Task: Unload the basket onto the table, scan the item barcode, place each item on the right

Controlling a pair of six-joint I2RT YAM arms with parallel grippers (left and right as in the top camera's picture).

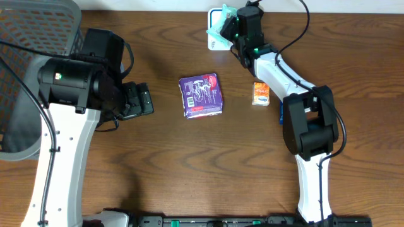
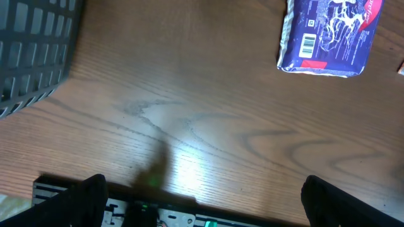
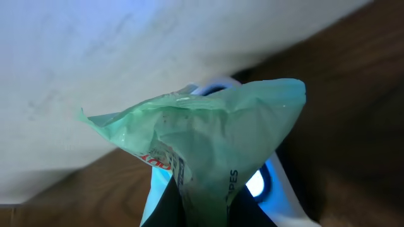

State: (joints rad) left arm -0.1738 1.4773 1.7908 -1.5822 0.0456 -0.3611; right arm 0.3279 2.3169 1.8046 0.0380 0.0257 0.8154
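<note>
Up at the far edge of the surface (image 1: 189, 170), the right hand (image 1: 235, 26) is clamped narrow on a crumpled green packet (image 3: 208, 132), gripping it from the side so that the film fans out beyond the fingers. The packet hangs directly over a white scanner (image 1: 214, 43), whose blue light shows just beside the film in the right wrist view. Nearer the right arm lies a small orange box (image 1: 261, 93), and a purple packet (image 1: 201, 95) lies flat in the middle with its barcode (image 2: 306, 45) facing up. Well apart on the left, the left hand (image 1: 142, 99) stands wide and holds nothing, high over bare wood beside a grey basket (image 1: 31, 75).
</note>
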